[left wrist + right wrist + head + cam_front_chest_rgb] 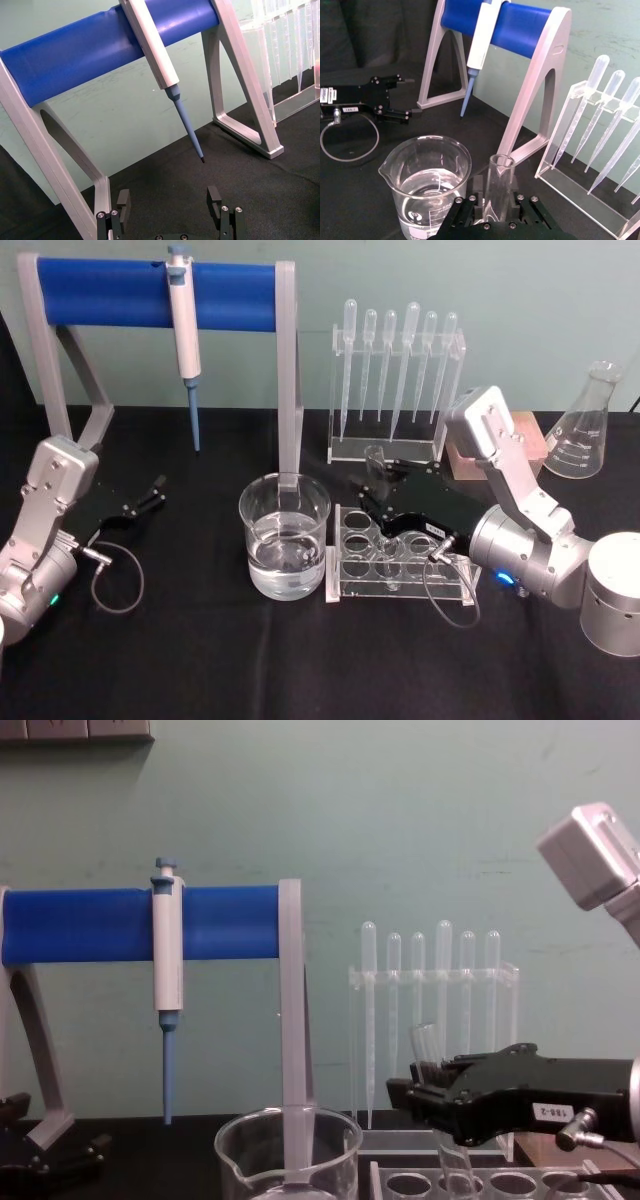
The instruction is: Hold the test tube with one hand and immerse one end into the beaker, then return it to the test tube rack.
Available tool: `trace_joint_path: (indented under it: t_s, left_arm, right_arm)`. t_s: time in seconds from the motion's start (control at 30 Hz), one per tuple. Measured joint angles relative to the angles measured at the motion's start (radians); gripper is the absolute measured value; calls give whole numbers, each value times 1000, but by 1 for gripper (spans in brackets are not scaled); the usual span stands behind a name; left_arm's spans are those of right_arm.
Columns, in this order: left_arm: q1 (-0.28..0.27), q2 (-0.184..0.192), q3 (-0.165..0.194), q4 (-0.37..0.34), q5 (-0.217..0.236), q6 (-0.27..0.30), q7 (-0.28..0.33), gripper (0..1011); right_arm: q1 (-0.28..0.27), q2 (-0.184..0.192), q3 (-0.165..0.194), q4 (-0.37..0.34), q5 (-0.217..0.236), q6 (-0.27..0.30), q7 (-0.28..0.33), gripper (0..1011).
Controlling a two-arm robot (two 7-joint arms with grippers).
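Clear round-bottomed glass test tube [499, 182] is upright, clamped near the top by the black right end effector [372, 502] in the clear holed rack [420, 575], beside the wide glass beaker [252, 518], mid-surface [200, 670]. Judged light, rigid, slick and breakable, so a moderate grip below the rim is advised. The left end effector [155, 490] sits with fingers apart near the left edge.

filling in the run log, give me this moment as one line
right pincer: shut on test tube, upright | position: in rack, beside beaker, not in water | left pincer: open, idle at left
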Motion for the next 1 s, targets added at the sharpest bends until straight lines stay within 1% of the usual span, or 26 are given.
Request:
trace_joint_path:
  t_s: [0.03,0.1,0.13,0.2,0.23,0.3,0.33,0.37,0.4,0.5,0.7,1.0]
  left_arm:
    - [0,0,0,0,0,0,0,1000]
    - [0,0,0,0,0,0,0,1000]
    - [0,0,0,0,0,0,0,1000]
    - [0,0,0,0,0,0,0,1000]
    - [0,0,0,0,0,0,0,1000]
    - [0,0,0,0,0,0,0,1000]
    - [0,0,0,0,0,0,0,1000]
    - [0,0,0,0,0,0,0,1000]
    - [0,0,0,0,0,0,0,1000]
    - [0,0,0,0,0,0,0,1000]
    - [0,0,0,0,0,0,0,1000]
    - [0,0,0,0,0,0,0,1000]
  right_arm:
    - [-8,-2,8,-8,1,0,0,266]
    - [-20,-5,20,-19,5,-1,0,241]
    - [-31,-8,32,-33,11,-5,-2,228]
    - [-46,-10,47,-51,21,-11,-6,228]
    - [-61,-13,62,-69,31,-16,-11,228]
    - [-67,-14,68,-78,36,-19,-13,228]
    - [-91,-18,92,-109,58,-27,-19,228]
    - [-91,-18,92,-109,58,-27,-19,228]
    - [-104,-21,107,-130,73,-31,-24,228]
    - [-123,-25,131,-170,97,-33,-33,228]
    - [-130,-23,146,-215,110,-29,-48,229]
    - [-127,-22,145,-222,109,-23,-54,228]
